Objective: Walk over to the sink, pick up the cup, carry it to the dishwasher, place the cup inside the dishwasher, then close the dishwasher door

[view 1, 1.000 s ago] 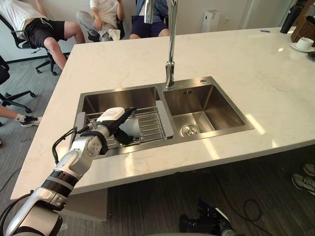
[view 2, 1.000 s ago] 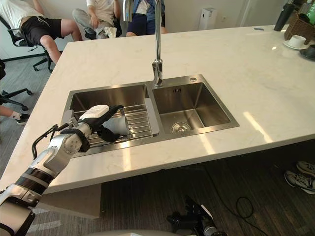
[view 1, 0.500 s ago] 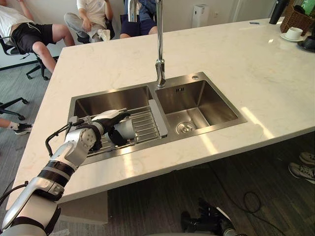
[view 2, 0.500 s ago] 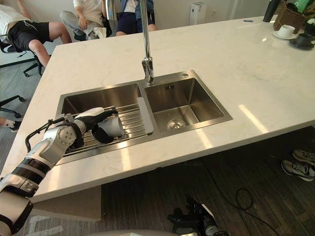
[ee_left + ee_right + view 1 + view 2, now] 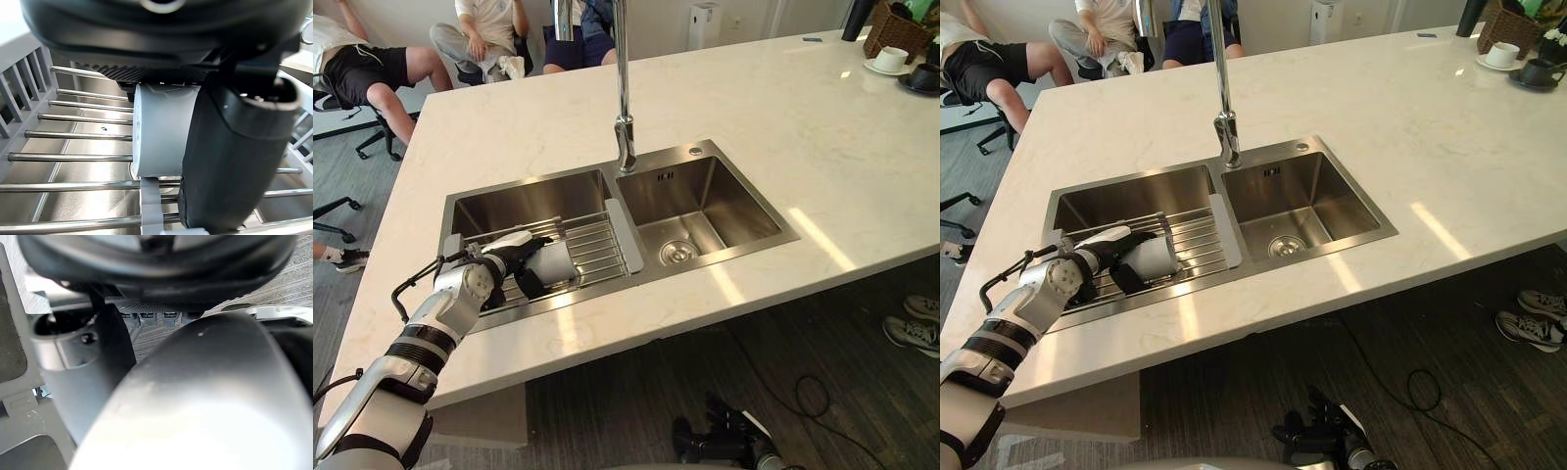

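Seated people (image 5: pixel 475 34) beyond the countertop (image 5: pixel 822 127); wicker basket (image 5: pixel 903 24) — far corner

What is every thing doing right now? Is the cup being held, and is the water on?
cup: on its side at the rack, not yet gripped.
left hand: closing round the cup.
rack: lying across the left basin.
tap: upright, no water seen falling.
right hand: hanging low, below the counter.
far cup: upright on its saucer.
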### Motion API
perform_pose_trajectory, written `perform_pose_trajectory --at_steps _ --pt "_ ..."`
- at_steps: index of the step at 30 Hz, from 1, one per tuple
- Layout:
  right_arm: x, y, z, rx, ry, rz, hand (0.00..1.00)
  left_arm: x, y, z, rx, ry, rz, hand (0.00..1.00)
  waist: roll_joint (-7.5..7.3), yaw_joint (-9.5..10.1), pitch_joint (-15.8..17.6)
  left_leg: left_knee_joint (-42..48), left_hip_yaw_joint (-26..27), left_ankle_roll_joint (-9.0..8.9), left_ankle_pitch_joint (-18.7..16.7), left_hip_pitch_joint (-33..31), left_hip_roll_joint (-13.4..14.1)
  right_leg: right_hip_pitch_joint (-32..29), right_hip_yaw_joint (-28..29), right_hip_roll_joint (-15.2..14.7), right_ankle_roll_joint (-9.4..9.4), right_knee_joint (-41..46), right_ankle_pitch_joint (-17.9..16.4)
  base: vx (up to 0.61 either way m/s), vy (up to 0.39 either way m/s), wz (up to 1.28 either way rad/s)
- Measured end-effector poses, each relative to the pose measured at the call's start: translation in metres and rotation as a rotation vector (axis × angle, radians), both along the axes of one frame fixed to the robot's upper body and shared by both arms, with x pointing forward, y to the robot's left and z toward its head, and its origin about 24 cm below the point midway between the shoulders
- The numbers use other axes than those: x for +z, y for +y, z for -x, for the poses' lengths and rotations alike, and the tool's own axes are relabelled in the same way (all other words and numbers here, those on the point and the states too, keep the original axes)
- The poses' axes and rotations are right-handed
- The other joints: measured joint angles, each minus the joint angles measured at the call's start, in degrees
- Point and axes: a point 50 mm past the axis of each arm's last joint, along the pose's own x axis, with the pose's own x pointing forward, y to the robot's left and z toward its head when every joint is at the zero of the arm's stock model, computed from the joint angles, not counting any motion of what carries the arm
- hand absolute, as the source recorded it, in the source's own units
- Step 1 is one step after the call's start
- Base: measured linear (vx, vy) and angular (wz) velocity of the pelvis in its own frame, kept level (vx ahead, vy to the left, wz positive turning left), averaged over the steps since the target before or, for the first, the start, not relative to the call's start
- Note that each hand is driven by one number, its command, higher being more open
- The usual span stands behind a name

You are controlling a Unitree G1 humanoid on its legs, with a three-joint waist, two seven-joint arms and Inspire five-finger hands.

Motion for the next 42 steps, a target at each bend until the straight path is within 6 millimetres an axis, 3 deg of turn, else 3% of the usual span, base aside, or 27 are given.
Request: perform_pose_trajectory --at_steps 14,20,22,29,32,36,42 --pt "0.001 0.001 -0.001 0.008 -0.018 -0.007 1.00 -0.005 -0.004 0.005 0.010 -0.178 0.036 0.00 -0.14 0.40 0.9 0.3 -0.6 -0.07 0.0 -0.1 0.2 0.2 -0.7 0.1 -0.20 0.0 -0.3 0.00 0.000 0.02" --pt "0.002 0.003 0.000 0.008 -0.030 -0.014 1.00 -0.004 -0.028 0.018 -0.008 -0.322 0.168 0.00 -0.39 1.83 1.0 -0.1 -1.6 0.02 0.0 -0.2 0.2 0.8 -1.5 0.0 -0.19 0.0 -0.3 0.00 0.001 0.07" --pt "0.001 0.004 0.000 0.001 -0.033 -0.015 1.00 0.002 -0.035 0.021 -0.025 -0.372 0.198 0.00 -0.46 2.51 1.0 0.0 -1.9 0.13 0.0 -0.1 0.0 1.0 -2.0 -0.1 -0.19 0.0 -0.2 -0.02 0.005 0.09" --pt "0.001 0.006 -0.003 -0.053 -0.052 -0.004 1.00 0.058 -0.082 0.040 -0.258 -0.651 0.506 0.00 -1.07 5.84 0.6 1.3 -4.0 1.30 -0.1 -1.0 -0.9 1.9 -3.4 -1.3 0.09 0.0 -0.1 -0.06 0.007 0.16" --pt "0.001 0.009 -0.003 -0.066 -0.058 -0.008 1.00 0.075 -0.089 0.047 -0.301 -0.734 0.619 0.00 -1.47 6.03 0.0 2.0 -4.9 1.45 -0.1 -1.9 -1.2 1.7 -4.0 -1.8 0.28 0.0 0.1 -0.08 0.010 0.13" --pt "0.001 0.012 -0.002 -0.096 -0.073 -0.012 1.00 0.083 -0.085 0.059 -0.290 -0.794 0.765 0.00 -1.68 6.19 -1.2 2.1 -5.1 1.43 -0.1 -3.0 -1.2 0.9 -4.2 -2.1 0.17 0.0 0.2 -0.04 0.002 0.03" --pt "0.002 0.015 -0.002 -0.107 -0.087 -0.016 1.00 0.078 -0.087 0.078 -0.258 -0.801 1.065 0.00 -1.71 7.52 -2.0 2.5 -6.6 1.76 0.2 -4.0 -1.4 1.0 -5.6 -2.5 0.20 0.0 0.2 -0.01 -0.001 0.12"
